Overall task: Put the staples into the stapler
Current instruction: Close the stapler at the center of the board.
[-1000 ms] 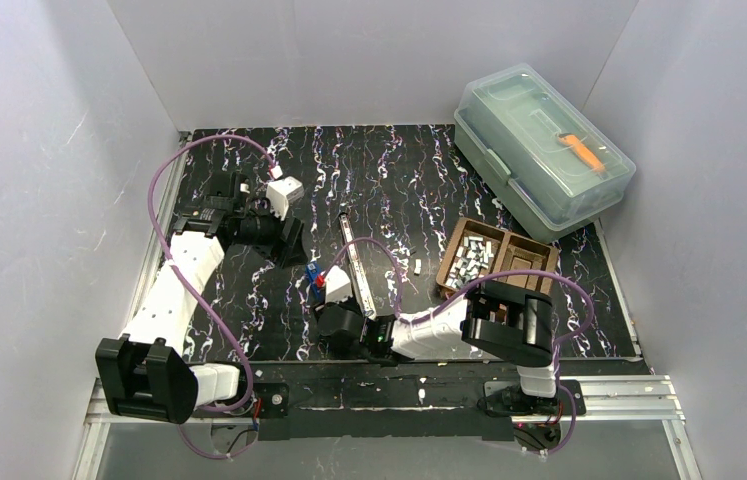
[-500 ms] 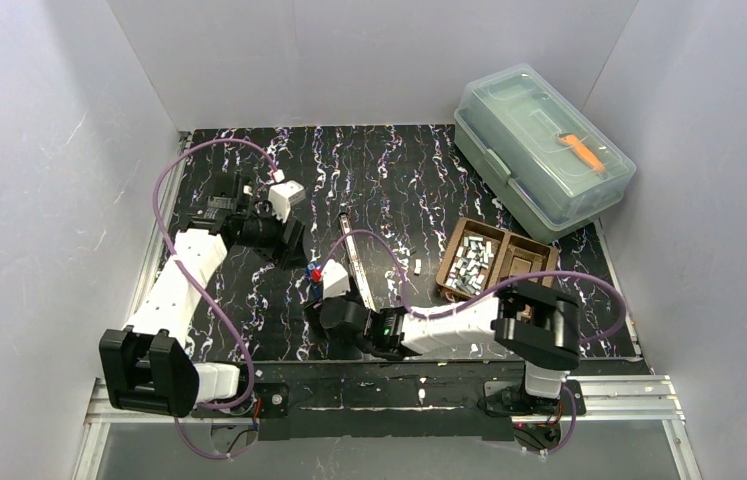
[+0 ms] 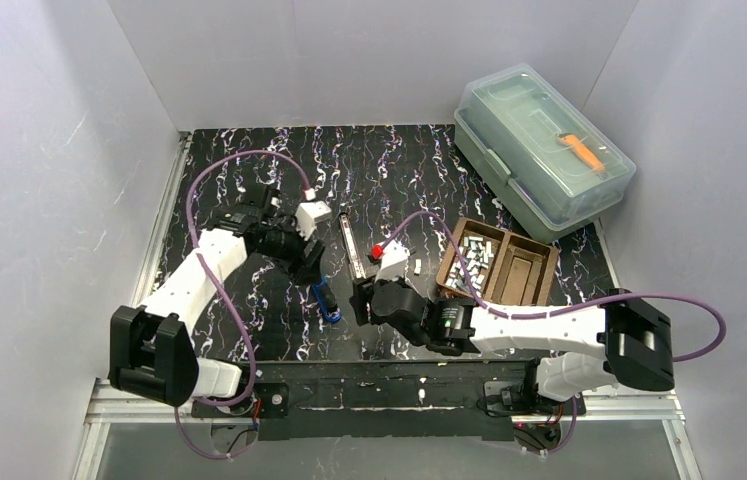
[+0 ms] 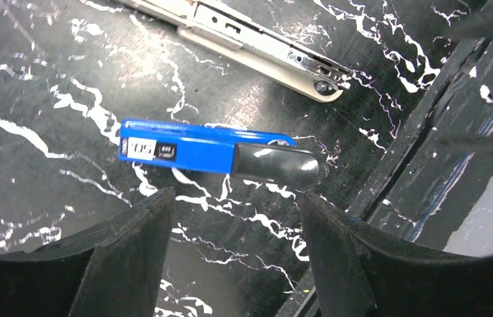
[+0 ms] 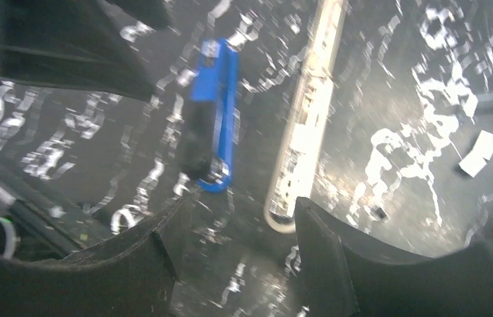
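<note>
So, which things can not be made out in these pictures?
- Left wrist: the silver rail is cut by the top edge; whether it is loaded is unclear.
- Right wrist: motion blur smears the blue stapler.
- Top view: the orange object in the clear box is too small, behind a hazy lid.

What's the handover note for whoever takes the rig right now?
Left gripper: open, empty, just short of the blue stapler body.
Right gripper: open, empty, above the near end of the metal staple rail.
Stapler body and rail lie side by side on the table, not touching.
Staples: piled in the left compartment of the brown tray; one loose strip on the table between rail and tray.
Done: no staples visibly loaded, none gripped.
Left: pick a strip, seat it in the rail, close the stapler.
</note>
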